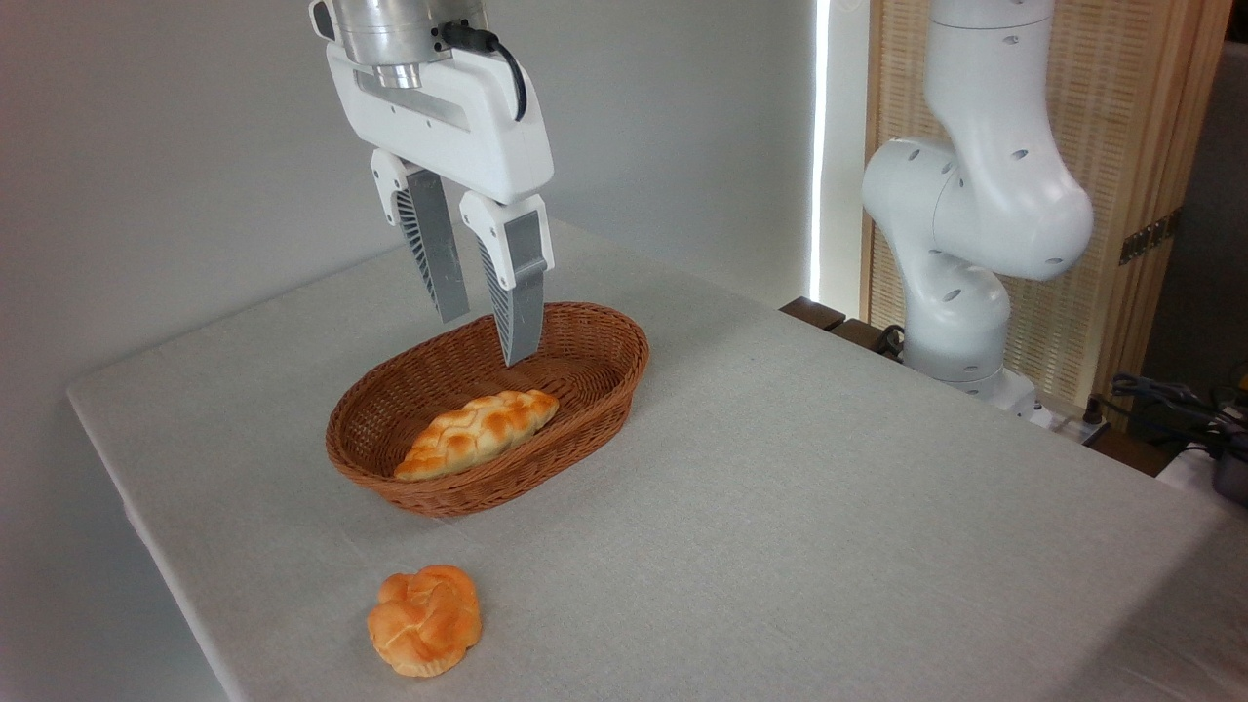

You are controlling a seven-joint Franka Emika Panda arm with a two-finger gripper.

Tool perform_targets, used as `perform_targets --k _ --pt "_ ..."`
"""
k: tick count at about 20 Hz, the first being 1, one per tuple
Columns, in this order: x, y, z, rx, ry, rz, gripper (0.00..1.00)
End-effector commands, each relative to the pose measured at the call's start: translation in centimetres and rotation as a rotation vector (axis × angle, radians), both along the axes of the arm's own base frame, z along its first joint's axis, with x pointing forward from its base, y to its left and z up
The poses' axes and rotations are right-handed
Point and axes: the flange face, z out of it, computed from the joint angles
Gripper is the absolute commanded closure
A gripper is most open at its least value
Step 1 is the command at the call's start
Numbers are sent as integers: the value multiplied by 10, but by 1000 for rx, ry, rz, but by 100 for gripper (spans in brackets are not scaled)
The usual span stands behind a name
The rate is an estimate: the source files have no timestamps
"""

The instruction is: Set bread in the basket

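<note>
Jaws parted and empty above the oval reddish-brown wicker basket (585,336); glossy golden-orange round knotted bun (425,620) sits on the grey table (829,487), well below-front of jaws: descend centred, straddle its widest lobes.

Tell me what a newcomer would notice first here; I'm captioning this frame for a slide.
The white gripper hangs open and empty above the far end of the oval wicker basket, which sits left of centre on the grey-clothed table. A pale-gold braided loaf lies inside the basket. The glossy round knotted bun sits alone on the cloth near the front edge, outside the basket.
</note>
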Motion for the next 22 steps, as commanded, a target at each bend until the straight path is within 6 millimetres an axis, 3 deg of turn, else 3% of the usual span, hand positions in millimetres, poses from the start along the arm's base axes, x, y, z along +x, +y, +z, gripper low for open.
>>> perform_targets --k 1,5,14,18,22 --pt "0 5 2 -6 -14 -9 0" --pt "1 15 4 -16 -24 8 0" --pt "4 15 0 -15 -30 20 0" --pt "18 11 -37 -21 -101 36 0" --pt "26 0 -97 -56 -159 237 0"
